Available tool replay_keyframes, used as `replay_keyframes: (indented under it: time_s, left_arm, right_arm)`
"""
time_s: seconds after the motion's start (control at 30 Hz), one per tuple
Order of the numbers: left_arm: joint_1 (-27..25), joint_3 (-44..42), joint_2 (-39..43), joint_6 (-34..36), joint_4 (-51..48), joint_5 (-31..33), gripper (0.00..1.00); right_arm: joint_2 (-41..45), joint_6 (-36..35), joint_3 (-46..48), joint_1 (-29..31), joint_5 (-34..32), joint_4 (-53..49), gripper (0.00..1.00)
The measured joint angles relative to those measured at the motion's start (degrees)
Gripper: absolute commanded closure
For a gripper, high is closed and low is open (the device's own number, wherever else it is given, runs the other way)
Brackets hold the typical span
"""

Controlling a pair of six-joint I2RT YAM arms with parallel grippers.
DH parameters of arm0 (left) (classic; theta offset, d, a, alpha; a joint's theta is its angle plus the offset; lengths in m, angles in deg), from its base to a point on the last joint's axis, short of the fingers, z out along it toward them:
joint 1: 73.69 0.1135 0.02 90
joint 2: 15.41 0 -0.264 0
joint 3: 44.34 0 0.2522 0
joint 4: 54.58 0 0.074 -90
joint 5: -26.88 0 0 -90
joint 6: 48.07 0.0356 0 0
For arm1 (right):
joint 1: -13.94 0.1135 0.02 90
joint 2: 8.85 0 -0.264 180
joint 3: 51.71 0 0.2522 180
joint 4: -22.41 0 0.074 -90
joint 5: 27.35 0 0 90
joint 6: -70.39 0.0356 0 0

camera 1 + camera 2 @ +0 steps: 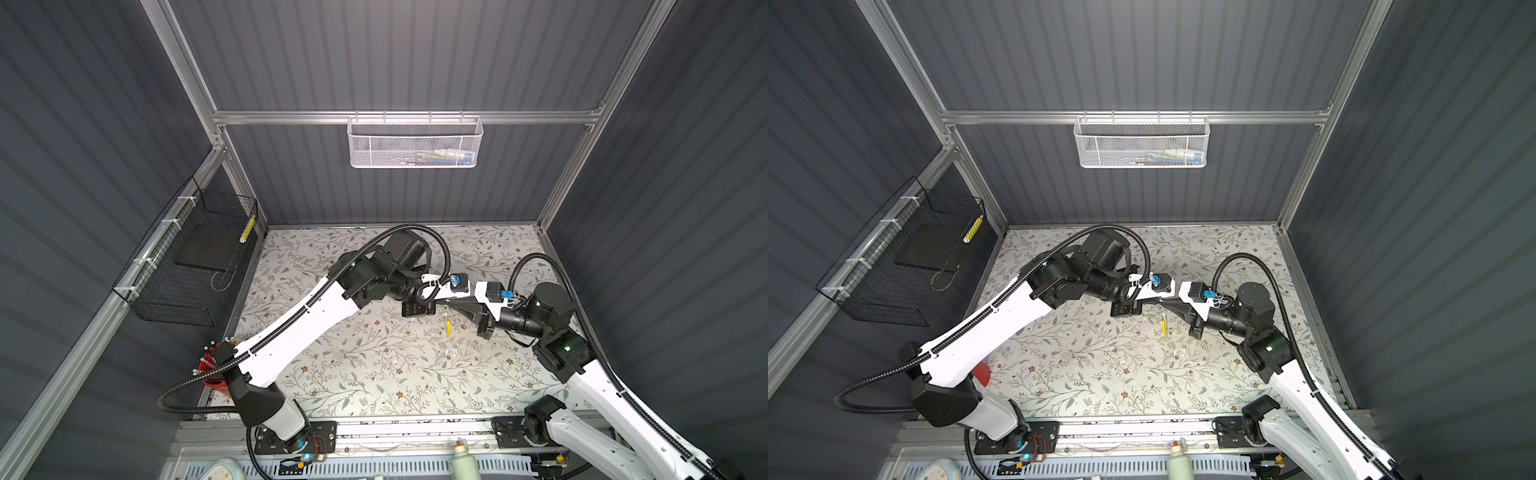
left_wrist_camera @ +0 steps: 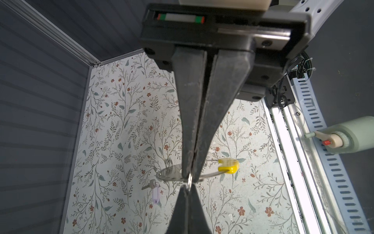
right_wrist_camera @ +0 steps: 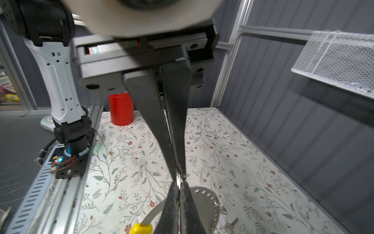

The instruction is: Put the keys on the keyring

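Grey ribbed walls are enclosing a floral counter (image 1: 374, 374). Above its middle the two hands are meeting tip to tip. The left hand (image 2: 190, 177) is clamping shut on the keyring (image 2: 168, 172), holding it off the counter with its yellow clasp (image 2: 228, 165) sticking out sideways. The right hand (image 3: 180, 179) is pinching closed on a small ring (image 2: 189, 182) at the band. A key (image 2: 148, 185) with a lilac tag (image 2: 155, 194) is lying on the counter below.

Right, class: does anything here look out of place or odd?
One lilac-tagged key lies loose on the table, apart from the keyring, gripped where the left end effector and right end effector meet tip to tip. Nothing looks spilled or damaged.
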Motion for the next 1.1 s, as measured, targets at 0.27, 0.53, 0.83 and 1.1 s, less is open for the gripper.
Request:
replay_keyframes:
  time_s: [0.27,0.53,0.83,1.1]
  left_arm:
    - [0.04,-8.24,4.04,-1.84,8.07,2.27,0.58]
    - [2.82,-22.10,13.70,-8.13,22.08,1.49,0.59]
    - [3.93,-32.74,16.09,-16.00,34.77,-6.21,0.58]
    - [3.93,-34.62,15.91,-20.55,42.42,-11.56,0.59]
  right_arm:
    - [0.94,0.92,1.01,0.00,-0.22,1.62,1.00]
    - [1.49,3.98,3.26,0.00,-0.22,6.99,1.00]
    - [0.52,8.79,4.52,0.00,0.02,15.45,1.00]
    - [-1.03,12.72,5.31,0.00,0.42,21.62,1.00]
